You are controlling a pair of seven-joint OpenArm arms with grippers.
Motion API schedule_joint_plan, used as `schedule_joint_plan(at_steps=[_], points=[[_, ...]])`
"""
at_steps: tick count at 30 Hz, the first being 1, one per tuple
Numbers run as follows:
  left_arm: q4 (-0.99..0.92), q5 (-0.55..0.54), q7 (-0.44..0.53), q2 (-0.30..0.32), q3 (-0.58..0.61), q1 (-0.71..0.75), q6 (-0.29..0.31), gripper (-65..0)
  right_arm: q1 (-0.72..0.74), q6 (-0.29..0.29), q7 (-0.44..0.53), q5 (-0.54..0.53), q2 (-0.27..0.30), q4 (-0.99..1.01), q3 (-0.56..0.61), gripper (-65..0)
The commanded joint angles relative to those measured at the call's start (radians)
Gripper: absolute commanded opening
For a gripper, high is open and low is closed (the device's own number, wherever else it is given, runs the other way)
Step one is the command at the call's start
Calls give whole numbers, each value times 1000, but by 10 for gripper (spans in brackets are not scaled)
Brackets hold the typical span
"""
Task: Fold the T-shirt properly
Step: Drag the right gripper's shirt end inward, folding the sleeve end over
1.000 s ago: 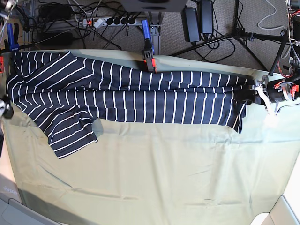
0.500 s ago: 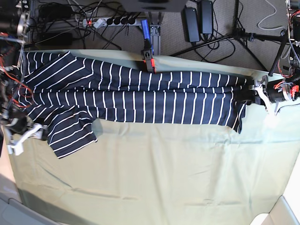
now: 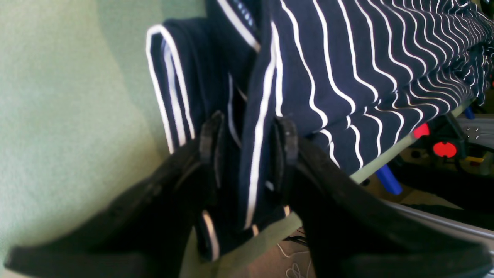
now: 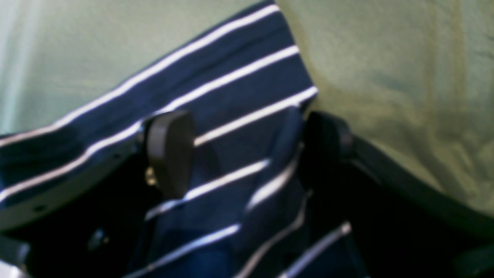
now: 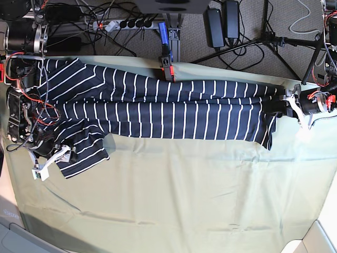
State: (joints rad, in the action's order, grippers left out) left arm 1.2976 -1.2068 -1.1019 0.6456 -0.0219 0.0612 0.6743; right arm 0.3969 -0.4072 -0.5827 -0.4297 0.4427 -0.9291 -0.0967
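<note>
the pale green cloth (image 5: pixel 174 195) covers the whole table, its near corners cut off by the base view's frame, and across its far half lies the t-shirt (image 5: pixel 158 108) — dark navy with thin white stripes, folded into a long band from the left of that view to the right, one sleeve splayed toward the near left. a blue and red clamp (image 5: pixel 167 66) sits at the far edge of the table, just at the shirt's upper border. at the band's right end the left gripper (image 3: pixel 247 131) has its jaws pressed onto a bunched fold of the hem; the fabric between them is layered and how many layers are pinched is hard to make out. the right gripper (image 4: pixel 247 150) stands over the sleeve with its jaws spread wide, striped cloth between them, but its wrist view is blurred and whether the pads touch the fabric cannot be told. in the base view its arm hides the shirt's left edge. a second ago that arm was almost out of frame — it has since come down onto the sleeve, while the left gripper has stayed put.
</note>
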Motion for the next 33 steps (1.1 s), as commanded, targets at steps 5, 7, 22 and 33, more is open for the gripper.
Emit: schedule_joint_plan(at_steps=[5,7,22,33], points=[[13,-5,6,22,-12,-8,24,-421,26,-53,7,-23,3,-17,-5,-628],[13,-5,6,22,-12,-8,24,-421,26,-53,5,-23,4,-17,-5,-650],[13,3,5,22,-12,-8,24,-421,-217,-54,-179,-154,48,-497,-35,-650],[13,14,2,22,-12,-8,24,-421,-598,-55,-181,-216,60,-888,-243,-650]])
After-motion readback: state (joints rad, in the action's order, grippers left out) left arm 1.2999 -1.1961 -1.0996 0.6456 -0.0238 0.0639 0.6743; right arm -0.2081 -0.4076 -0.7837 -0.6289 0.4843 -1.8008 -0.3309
